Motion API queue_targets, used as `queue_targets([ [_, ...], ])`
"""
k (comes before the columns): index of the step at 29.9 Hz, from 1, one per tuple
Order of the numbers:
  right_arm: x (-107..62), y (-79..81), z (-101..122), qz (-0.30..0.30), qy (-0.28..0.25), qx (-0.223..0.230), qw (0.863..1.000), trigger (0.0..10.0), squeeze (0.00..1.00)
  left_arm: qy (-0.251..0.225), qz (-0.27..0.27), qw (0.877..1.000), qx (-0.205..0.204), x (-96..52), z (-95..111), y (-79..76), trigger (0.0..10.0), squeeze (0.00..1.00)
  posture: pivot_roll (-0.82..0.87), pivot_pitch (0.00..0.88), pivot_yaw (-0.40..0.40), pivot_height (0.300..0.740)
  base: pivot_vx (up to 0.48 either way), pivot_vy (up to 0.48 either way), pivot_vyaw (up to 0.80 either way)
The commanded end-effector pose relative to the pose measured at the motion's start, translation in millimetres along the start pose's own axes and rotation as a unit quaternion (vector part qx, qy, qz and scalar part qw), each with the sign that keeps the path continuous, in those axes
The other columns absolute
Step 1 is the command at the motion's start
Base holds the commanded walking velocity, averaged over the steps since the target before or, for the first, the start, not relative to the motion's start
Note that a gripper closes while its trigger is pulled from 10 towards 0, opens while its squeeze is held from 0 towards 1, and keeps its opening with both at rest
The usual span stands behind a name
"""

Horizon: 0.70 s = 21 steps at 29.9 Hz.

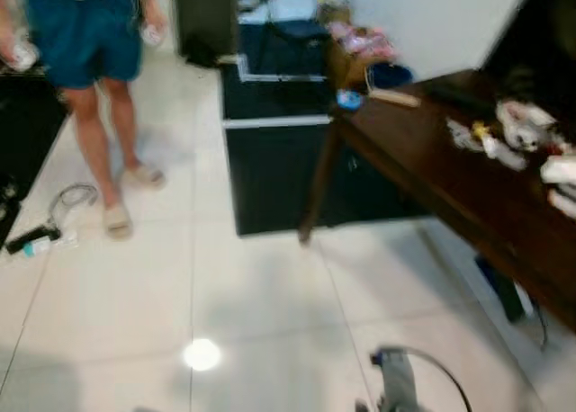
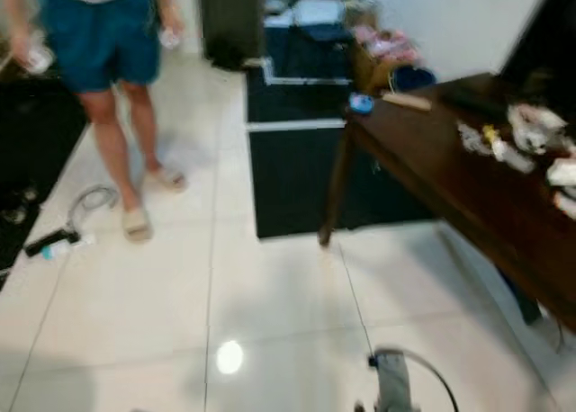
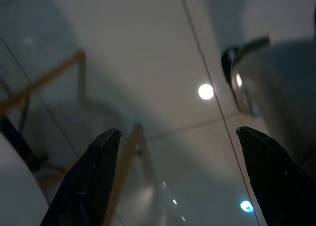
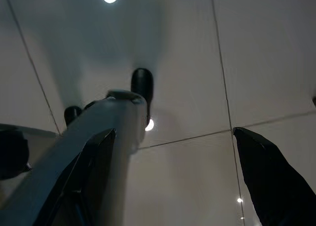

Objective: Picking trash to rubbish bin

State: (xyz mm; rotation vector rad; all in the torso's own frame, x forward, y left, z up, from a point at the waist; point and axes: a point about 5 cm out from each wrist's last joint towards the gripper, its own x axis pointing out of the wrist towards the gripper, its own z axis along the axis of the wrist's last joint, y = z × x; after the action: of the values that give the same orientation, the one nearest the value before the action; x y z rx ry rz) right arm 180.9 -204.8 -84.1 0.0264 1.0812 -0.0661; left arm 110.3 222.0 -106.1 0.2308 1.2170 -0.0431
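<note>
White floor tiles [image 1: 261, 304] spread across the room, glossy enough to mirror a ceiling light as a bright spot. Both arms hang low over them. The left gripper [image 3: 177, 176] has its two black fingers spread wide apart with nothing between them, tile and a blurred silver part of the robot beyond the tips. The right gripper [image 4: 173, 176] is likewise splayed and empty, pointing down at bare tile past the robot's own grey leg and dark foot.

Well ahead of the right gripper and off to its outer side stands a dark wooden table [image 1: 432, 169], and on its top lies the trash [image 1: 517, 133] (crumpled white scraps, blurred, with a bit of yellow among them). Far ahead of the left gripper a person [image 1: 90, 61] in blue shorts and sandals stands on the tiles, a coiled cable [image 1: 70, 198] by their feet. A dark rug [image 1: 279, 169] lies beyond the table leg.
</note>
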Motion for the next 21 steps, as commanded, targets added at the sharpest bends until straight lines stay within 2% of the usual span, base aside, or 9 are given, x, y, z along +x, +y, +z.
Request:
queue_targets([
  [1,-0.5,-1.9,-7.0,-0.002,0.012,0.002,1.0,10.0,0.0,0.012,-0.005,1.0,-0.004,-0.6,-8.2,-4.1,10.0,0.0,0.13,0.074,-0.022,0.74,0.0,0.0,-0.8],
  [13,-0.7,-2.2,-9.2,-0.001,0.012,0.008,1.0,10.0,0.0,0.015,0.0,1.0,-0.003,-0.4,-6.4,-1.0,10.0,0.0,0.12,0.067,-0.016,0.74,0.0,0.0,-0.8],
  [21,-1.1,-4.5,-10.2,-0.002,0.012,0.008,1.0,10.0,0.0,0.017,-0.002,1.0,-0.005,-0.3,-8.0,-4.3,10.0,0.0,0.12,0.071,-0.024,0.74,0.0,0.0,-0.8],
])
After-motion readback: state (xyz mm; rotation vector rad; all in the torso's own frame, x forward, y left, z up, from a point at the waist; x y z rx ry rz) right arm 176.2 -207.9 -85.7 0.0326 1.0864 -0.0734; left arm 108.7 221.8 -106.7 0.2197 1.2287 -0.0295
